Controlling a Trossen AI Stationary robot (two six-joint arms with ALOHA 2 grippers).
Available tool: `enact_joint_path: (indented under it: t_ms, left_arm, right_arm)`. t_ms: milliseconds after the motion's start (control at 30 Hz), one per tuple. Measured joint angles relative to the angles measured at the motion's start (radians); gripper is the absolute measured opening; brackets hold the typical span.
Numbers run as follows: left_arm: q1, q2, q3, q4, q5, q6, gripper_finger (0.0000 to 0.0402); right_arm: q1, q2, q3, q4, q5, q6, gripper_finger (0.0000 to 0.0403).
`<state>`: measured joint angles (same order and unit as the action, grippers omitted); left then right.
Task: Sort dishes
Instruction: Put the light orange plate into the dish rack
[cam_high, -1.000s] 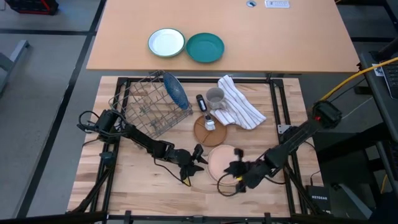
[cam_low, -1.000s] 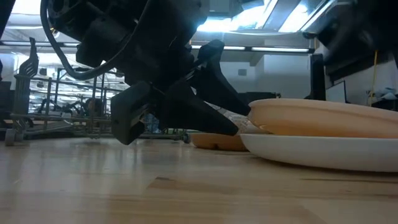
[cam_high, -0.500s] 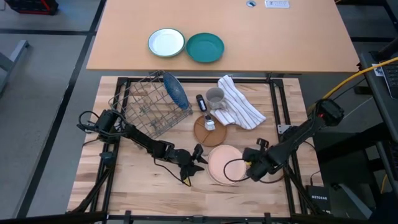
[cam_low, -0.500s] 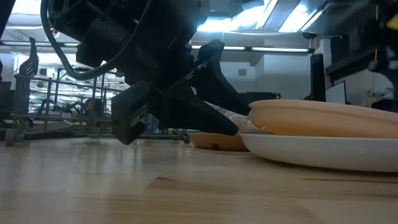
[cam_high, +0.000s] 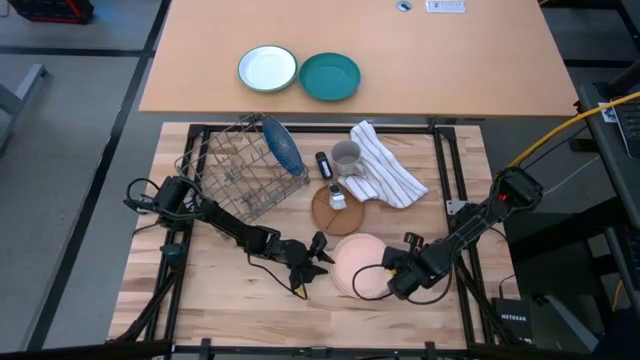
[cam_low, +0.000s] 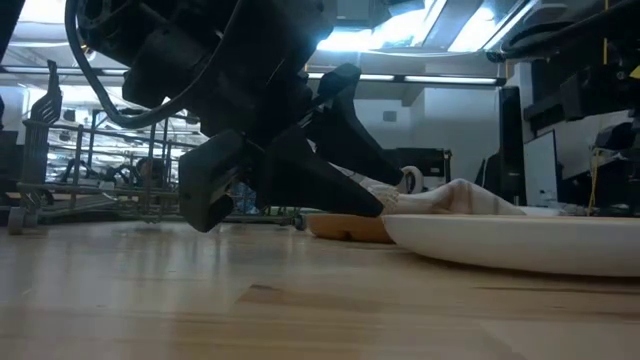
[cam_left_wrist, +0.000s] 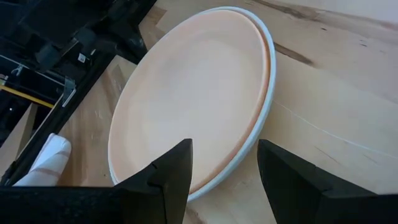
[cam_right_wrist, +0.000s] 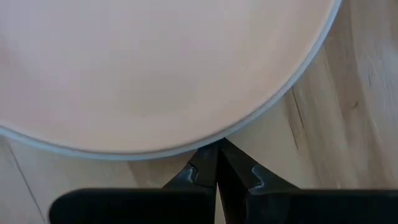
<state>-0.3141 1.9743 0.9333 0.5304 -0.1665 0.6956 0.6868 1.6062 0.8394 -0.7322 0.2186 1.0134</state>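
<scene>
The wooden bench (cam_high: 220, 285) carries a wire rack (cam_high: 240, 165) at its far left, with the dark blue plate (cam_high: 282, 145) standing on edge in the rack's right end. Right of the rack lie a striped cloth (cam_high: 385, 170) and a grey mug (cam_high: 346, 157). The brown wooden plate (cam_high: 325, 212) lies flat near the bench's middle, small items on it. The pale salmon-pink plate (cam_high: 358, 262) lies flat at the near middle. The left tool (cam_high: 318, 256) rests just left of it, fingers (cam_left_wrist: 174, 177) spread apart and holding nothing. The right tool (cam_high: 392, 280) sits at the plate's near right edge, fingers (cam_right_wrist: 205, 171) pressed together, empty.
</scene>
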Motion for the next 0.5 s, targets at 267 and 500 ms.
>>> enact_joint_path:
  t_ms: [267, 500]
  left_arm:
    - [-0.013, -0.001, 0.000, -0.034, 0.013, -0.012, 0.0172]
    - [-0.014, -0.001, 0.000, -0.126, 0.014, -0.006, 0.0172]
  right_arm:
    - [0.000, 0.000, 0.000, 0.042, 0.073, -0.001, 0.0009]
    - [-0.008, 0.000, 0.000, 0.113, 0.130, -0.060, 0.0010]
